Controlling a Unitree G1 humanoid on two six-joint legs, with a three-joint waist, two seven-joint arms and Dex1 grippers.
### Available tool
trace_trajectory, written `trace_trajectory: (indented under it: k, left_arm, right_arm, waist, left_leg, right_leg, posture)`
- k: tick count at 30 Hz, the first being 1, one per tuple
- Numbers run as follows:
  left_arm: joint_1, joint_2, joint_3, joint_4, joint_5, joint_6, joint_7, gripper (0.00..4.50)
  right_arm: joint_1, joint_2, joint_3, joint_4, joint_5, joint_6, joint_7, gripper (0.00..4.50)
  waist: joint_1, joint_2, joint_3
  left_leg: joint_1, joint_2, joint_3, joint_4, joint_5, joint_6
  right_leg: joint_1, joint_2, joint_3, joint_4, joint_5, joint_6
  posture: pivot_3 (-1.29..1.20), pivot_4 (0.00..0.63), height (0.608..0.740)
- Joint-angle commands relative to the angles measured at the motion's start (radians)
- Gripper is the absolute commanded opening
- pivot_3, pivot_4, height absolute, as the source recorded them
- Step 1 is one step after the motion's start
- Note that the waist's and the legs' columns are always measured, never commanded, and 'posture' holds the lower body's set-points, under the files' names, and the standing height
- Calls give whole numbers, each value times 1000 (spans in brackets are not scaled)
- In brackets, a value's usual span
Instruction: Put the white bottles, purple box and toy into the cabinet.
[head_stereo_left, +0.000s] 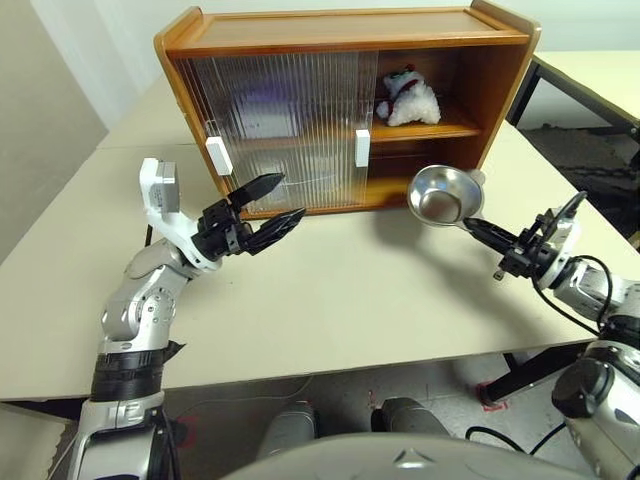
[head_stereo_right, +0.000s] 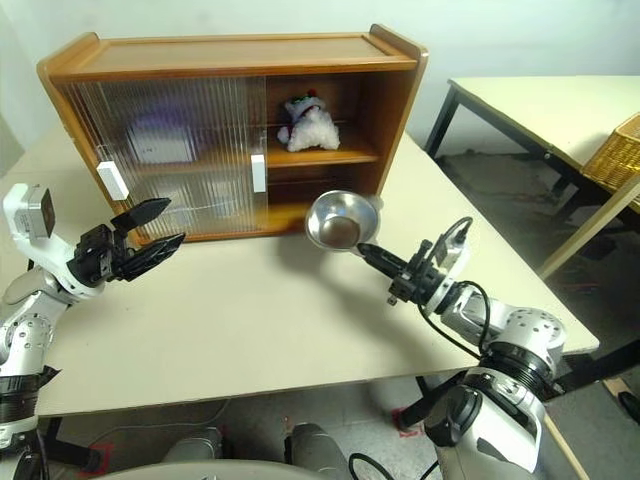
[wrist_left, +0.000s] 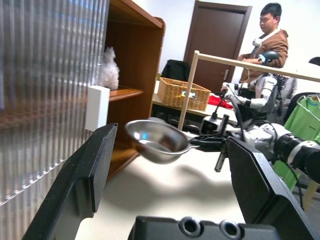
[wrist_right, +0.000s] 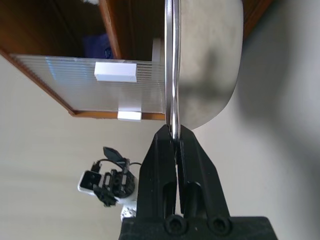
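My right gripper (head_stereo_left: 478, 229) has its jaws clamped on the rim of a steel bowl (head_stereo_left: 444, 195), held above the tabletop (head_stereo_left: 340, 290). My left gripper (head_stereo_left: 275, 203) hangs with jaws spread, empty. Just beyond both stands the cabinet (head_stereo_left: 340, 100), its right bay open; the toy (head_stereo_left: 408, 100) sits on the upper shelf there.

Cabinet (head_stereo_left: 340, 60) right bay stands open at upper centre; ribbed sliding doors (head_stereo_left: 285, 125) block the left and middle. Toy (head_stereo_left: 408, 98) takes the upper shelf there; steel bowl (head_stereo_left: 445, 195) hangs before the lower opening. Table (head_stereo_left: 330, 290) mid-frame lies bare.
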Motion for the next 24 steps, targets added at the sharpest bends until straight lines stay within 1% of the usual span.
trace_trajectory:
  k: [1, 2, 10, 17, 24]
  left_arm:
    - [2, 9, -2, 3, 18, -7, -2, 4500]
    - [4, 11, 0, 0, 17, -6, -1, 4500]
    - [59, 32, 34, -60, 0, 4, 36, 4500]
    - [103, 34, 53, -107, -10, 6, 65, 4500]
    - [132, 42, 72, -136, -18, 7, 83, 4500]
  right_arm:
    - [-60, 9, 37, 69, -12, -59, 28, 8]
    - [-72, 9, 46, 91, -16, -76, 34, 8]
    - [-215, 6, 106, 361, -84, -315, 110, 8]
    - [-293, 30, 126, 478, -115, -438, 118, 8]
    - [-353, 49, 120, 581, -147, -599, 80, 8]
  waist:
    - [0, 0, 0]
    - [-1, 0, 0]
    - [5, 1, 0]
    - [22, 1, 0]
    - [34, 1, 0]
  left_leg:
    - [0, 0, 0, 0, 0, 0]
    - [0, 0, 0, 0, 0, 0]
    - [0, 0, -1, -1, 0, 1]
    - [0, 0, -1, -1, 0, 1]
    - [0, 0, -1, -1, 0, 1]
  right_leg:
    - [0, 0, 0, 0, 1, -2]
    - [0, 0, 0, 0, 3, -4]
    - [-1, 0, -1, 0, 3, -6]
    - [-1, 0, -1, 1, 3, -9]
    - [-1, 0, -1, 1, 3, -10]
  posture:
    - [-19, 0, 740]
    - [-13, 0, 740]
    - [23, 0, 740]
    - [72, 0, 740]
    - [100, 0, 740]
